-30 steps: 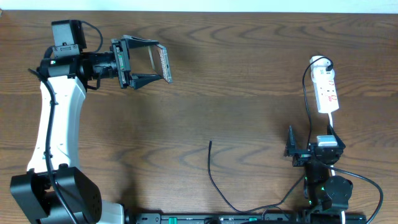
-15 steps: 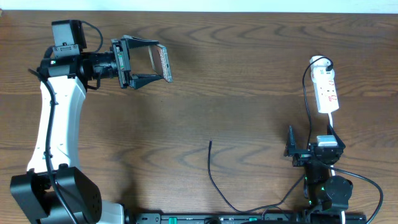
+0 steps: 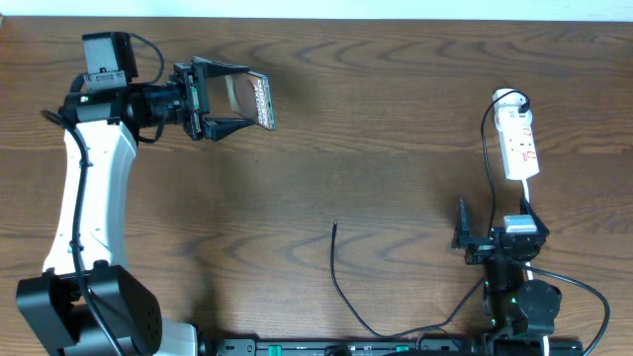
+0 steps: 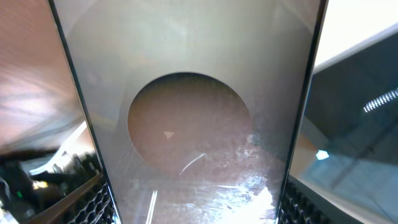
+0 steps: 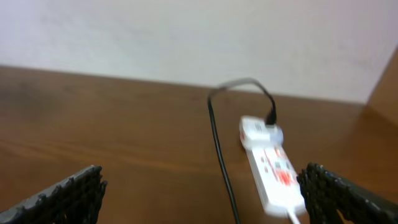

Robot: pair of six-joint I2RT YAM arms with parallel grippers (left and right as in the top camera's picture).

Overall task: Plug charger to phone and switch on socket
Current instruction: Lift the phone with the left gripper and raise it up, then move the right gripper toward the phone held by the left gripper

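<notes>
My left gripper (image 3: 237, 99) is shut on the phone (image 3: 255, 97) and holds it above the table at the far left, tilted so part of its face shows. In the left wrist view the phone (image 4: 189, 74), with its dark round patch, fills the space between my fingers (image 4: 196, 208). The charger cable's plug tip (image 3: 334, 227) lies free on the table at the centre front, and the cable curves back to the socket (image 3: 520, 144) at the far right. My right gripper (image 3: 492, 237) is open and empty in front of the socket (image 5: 270, 165), apart from it (image 5: 208, 199).
The black cable (image 5: 217, 143) runs along the left side of the socket and is plugged into its far end. A pale wall stands behind the table's far edge. The right arm's base and cables sit at the front right.
The left gripper has rolled slightly, so the phone now shows a little more of its face. The right arm, cable and socket have not moved.
</notes>
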